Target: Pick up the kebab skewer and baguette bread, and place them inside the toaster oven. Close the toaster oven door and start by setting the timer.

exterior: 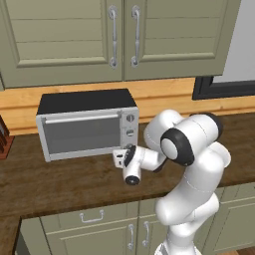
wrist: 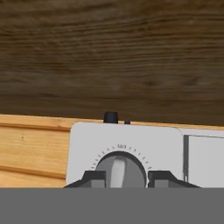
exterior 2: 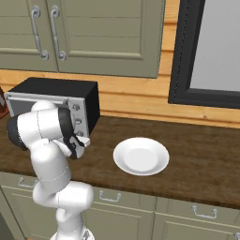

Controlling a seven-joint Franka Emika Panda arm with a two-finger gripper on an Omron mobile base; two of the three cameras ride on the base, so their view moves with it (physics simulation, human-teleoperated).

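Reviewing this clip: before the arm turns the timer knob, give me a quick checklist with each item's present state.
1. toaster oven door closed: ok.
2. gripper lined up on the bottom knob: ok, fingertips either side of it.
3. Fingers clamped on that knob: cannot tell.
4. plate emptied of food: ok.
5. Kebab skewer and baguette bread inside the oven: cannot tell, glass is opaque grey.
6. Knob pointer position: roughly at the middle of its dial marks; start setting cannot tell.

worktop (exterior: 74,179): dark grained wood, matt
toaster oven (exterior: 87,124): brushed silver front, probably metal
plate (exterior 2: 141,156): glossy white
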